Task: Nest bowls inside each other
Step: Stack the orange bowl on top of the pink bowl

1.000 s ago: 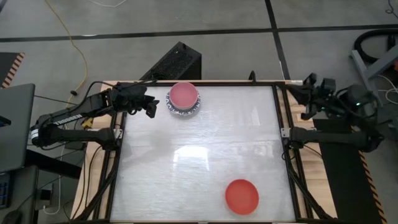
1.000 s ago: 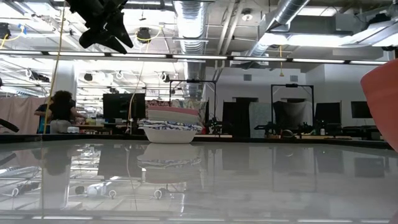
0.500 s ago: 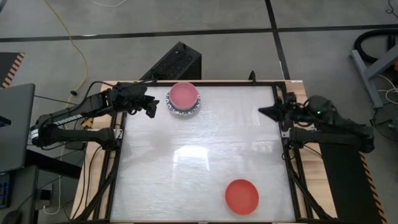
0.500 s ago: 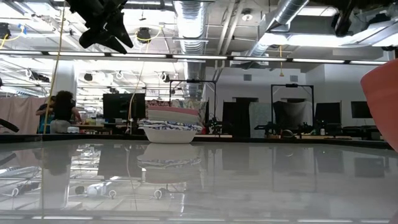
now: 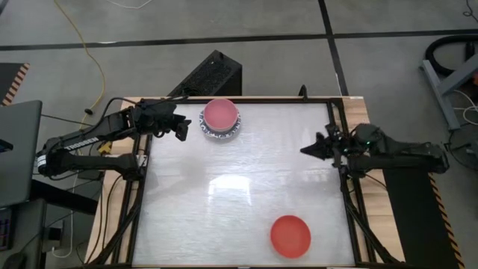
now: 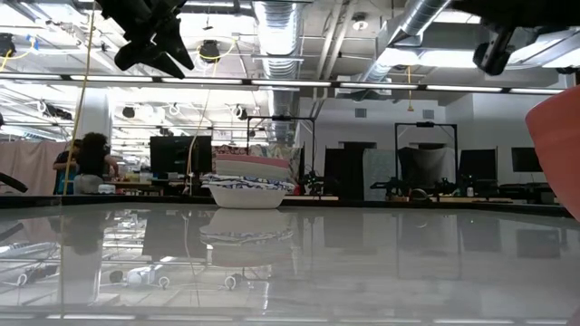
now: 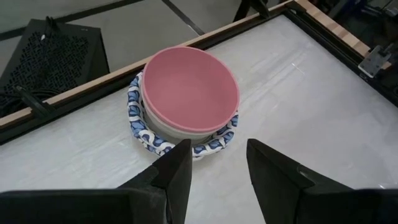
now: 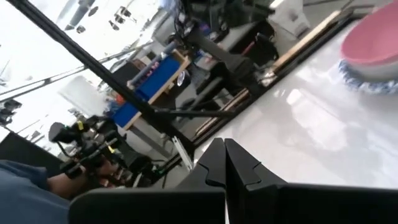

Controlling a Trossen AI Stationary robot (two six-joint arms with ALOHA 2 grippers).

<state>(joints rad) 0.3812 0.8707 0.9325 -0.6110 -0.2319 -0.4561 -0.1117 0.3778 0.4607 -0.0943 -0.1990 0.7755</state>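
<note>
Left gripper: the left gripper (image 5: 181, 131) hangs just beside the stack on its left, above the table; in its wrist view its two dark fingers (image 7: 177, 171) stand wide apart with nothing between them.
Stack: a nest of small round bowls (image 5: 221, 119) at the far edge of the glossy white table (image 5: 239, 194); a smooth pink bowl (image 7: 191, 87) sits uppermost, a plain whitish bowl wall shows under it, and a white bowl with a blue-patterned scalloped rim (image 7: 146, 130) is at the bottom. How many bowls lie between cannot be told.
Red bowl: a single plain red round bowl (image 5: 290, 235) stands alone, well apart from the stack, toward the near right of the table; in the low view only its edge (image 6: 557, 149) shows.
Right gripper: the right gripper (image 5: 310, 149) is over the table's right edge, between the stack and the red bowl but touching neither; its fingers (image 8: 224, 163) are pressed together and hold nothing.
Handling (judgement): the bowls look rigid, light, smooth-walled; likely slippery and, if ceramic, chippable.
Where to take hold (judgement): pinch the red bowl's rim, one finger inside and one outside the wall, and lower it level into the pink bowl.
Risk (judgement): a tilted release could rock the stack.
</note>
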